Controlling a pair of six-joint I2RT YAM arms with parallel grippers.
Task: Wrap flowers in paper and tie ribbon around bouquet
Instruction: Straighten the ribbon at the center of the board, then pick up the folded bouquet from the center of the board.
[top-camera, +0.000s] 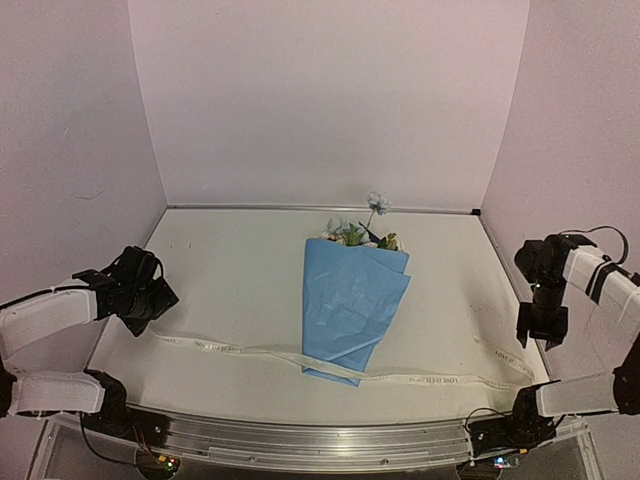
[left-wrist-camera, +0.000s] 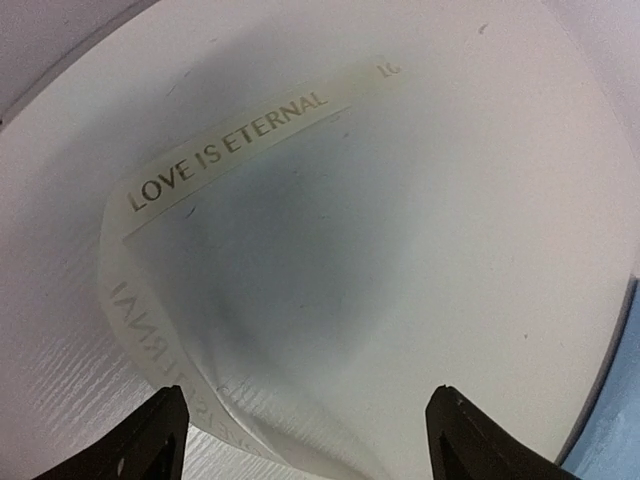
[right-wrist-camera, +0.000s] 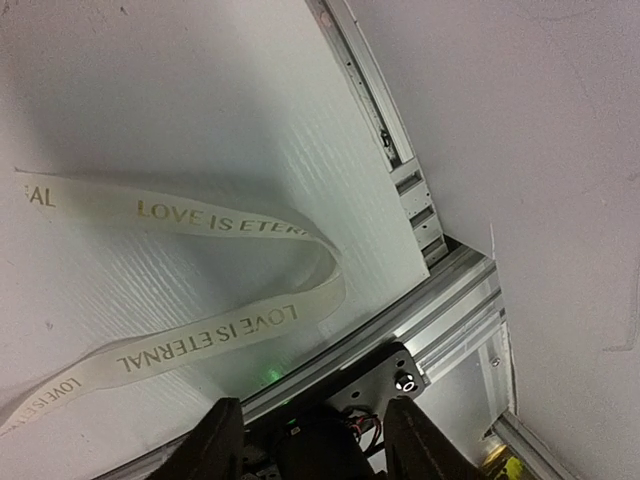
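Observation:
The bouquet lies mid-table, a blue paper (top-camera: 350, 305) cone with the flowers (top-camera: 362, 233) sticking out of its wide far end. The ribbon (top-camera: 215, 347) runs across the table in front and crosses the cone's narrow near end; whether it passes over or under I cannot tell. My left gripper (top-camera: 160, 298) hovers at the ribbon's left end, open. In the left wrist view the lettered ribbon (left-wrist-camera: 230, 140) loops loose on the table below my left gripper (left-wrist-camera: 310, 440). My right gripper (top-camera: 541, 335) hangs open over the ribbon's right end, whose curl (right-wrist-camera: 210, 345) lies free of my right gripper (right-wrist-camera: 315, 440).
An aluminium rail (top-camera: 320, 440) runs along the table's near edge, and it shows again as the rail (right-wrist-camera: 440, 300) in the right wrist view beside the black arm base (right-wrist-camera: 385, 385). White walls close the left, back and right sides. A sliver of blue paper (left-wrist-camera: 622, 420) shows at the left wrist view's right edge.

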